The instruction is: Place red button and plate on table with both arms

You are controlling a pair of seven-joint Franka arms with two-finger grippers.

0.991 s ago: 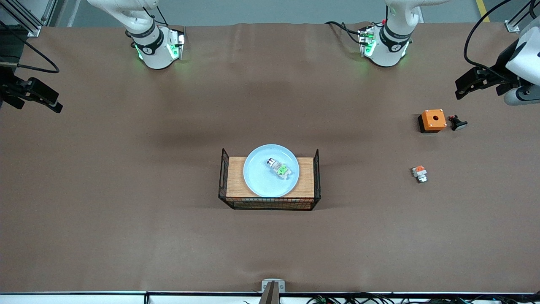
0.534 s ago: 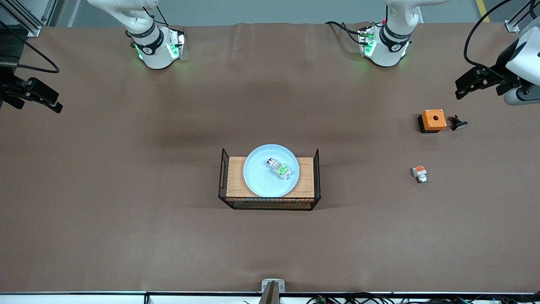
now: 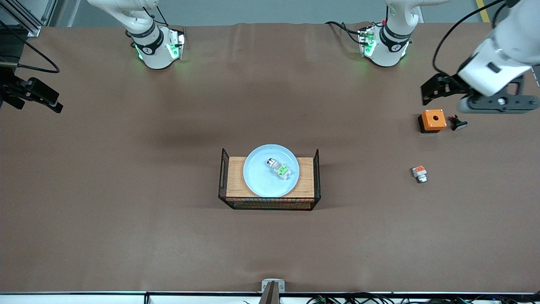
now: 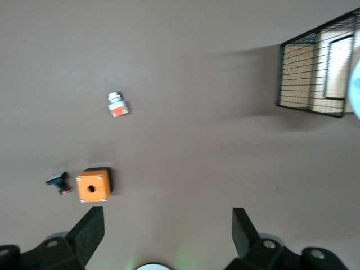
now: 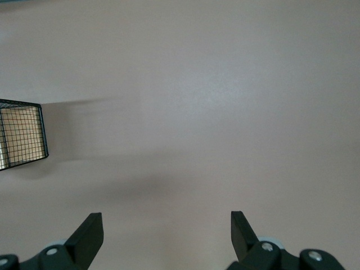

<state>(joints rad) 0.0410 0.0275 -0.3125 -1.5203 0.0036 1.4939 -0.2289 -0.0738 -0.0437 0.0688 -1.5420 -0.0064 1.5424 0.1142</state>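
Note:
The light blue plate [image 3: 260, 180] rests on the wooden top of a black wire crate [image 3: 303, 185] in the middle of the brown table [image 3: 126, 190]. On the plate lies the red button [image 3: 279, 168], a small white part with a green block. My left gripper [image 3: 428, 95] hangs open and empty over the table close to an orange box, at the left arm's end; in its wrist view [image 4: 169, 225] a sliver of the plate [image 4: 356, 84] shows. My right gripper [image 3: 52, 103] waits open and empty over the right arm's end [image 5: 166, 228].
An orange square box with a hole [image 3: 433, 120] and a small black part [image 3: 457, 123] lie at the left arm's end. A tiny part with an orange block [image 3: 419, 173] lies nearer the front camera. The crate's wire ends [image 3: 222, 177] rise above its top.
The left arm has swung in from the table's end and its gripper now hangs close to the orange box. The right arm, plate and button have not moved.

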